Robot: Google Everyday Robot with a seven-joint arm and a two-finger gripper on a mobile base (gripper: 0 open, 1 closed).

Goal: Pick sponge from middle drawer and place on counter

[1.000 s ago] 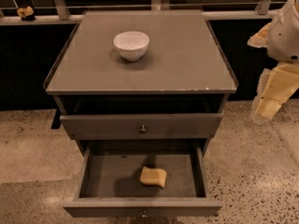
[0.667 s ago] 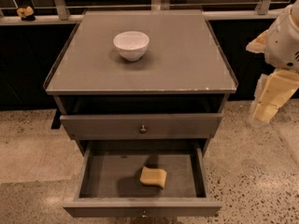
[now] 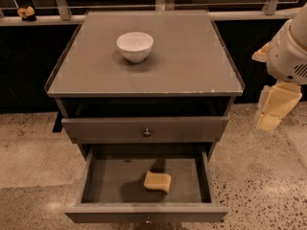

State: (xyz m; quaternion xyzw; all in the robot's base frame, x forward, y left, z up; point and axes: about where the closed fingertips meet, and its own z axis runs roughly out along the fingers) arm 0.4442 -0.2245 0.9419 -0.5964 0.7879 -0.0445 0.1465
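The pale-yellow sponge (image 3: 157, 181) lies flat on the dark floor of the open middle drawer (image 3: 96, 181), a little right of its centre. The grey counter (image 3: 192, 61) is the cabinet top above it. My gripper (image 3: 272, 110) hangs at the right edge of the view, beside the cabinet's right side at about the height of the upper drawer front, well above and to the right of the sponge. It holds nothing that I can see.
A white bowl (image 3: 135, 46) stands on the counter's back middle. The closed drawer front (image 3: 147, 130) with a round knob sits above the open drawer. Speckled floor surrounds the cabinet. A rail and dark windows run behind it.
The arm and gripper have shifted slightly left and down, toward the cabinet. The sponge, drawer and bowl have not moved.
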